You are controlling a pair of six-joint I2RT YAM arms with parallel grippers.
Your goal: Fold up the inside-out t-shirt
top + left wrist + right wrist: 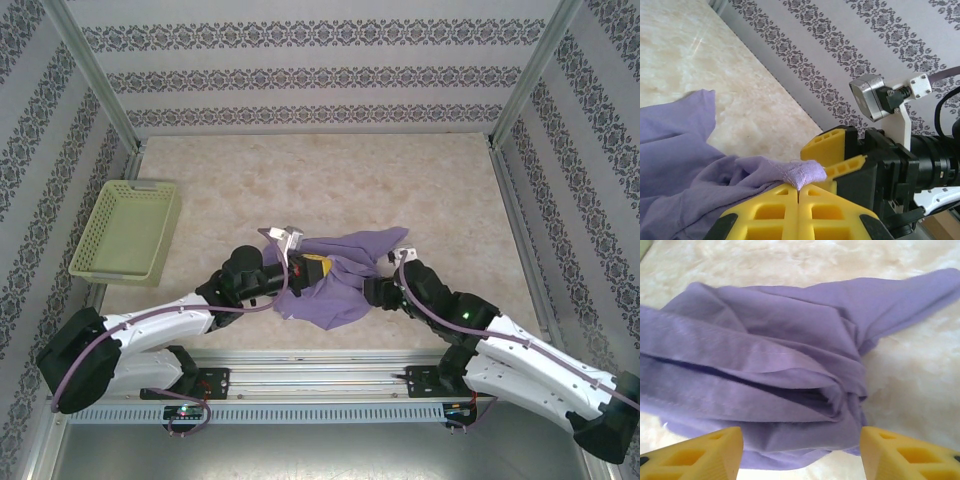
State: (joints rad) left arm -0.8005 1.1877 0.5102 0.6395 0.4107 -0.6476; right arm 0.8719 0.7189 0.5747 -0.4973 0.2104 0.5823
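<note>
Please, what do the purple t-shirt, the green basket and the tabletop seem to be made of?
The t-shirt: soft matte knit fabric, probably cotton; it creases and shows stitched hems. The basket: likely rigid plastic, with moulded lattice walls. The tabletop: smooth, marble-patterned, perhaps laminate.

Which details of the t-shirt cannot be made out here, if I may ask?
- Top view: the t-shirt's outline, collar and any lettering, lost in bunched folds.
- Left wrist view: how much cloth the left hand pinches, hidden inside its grip.
- Right wrist view: its extent leftward, cut by the frame.
</note>
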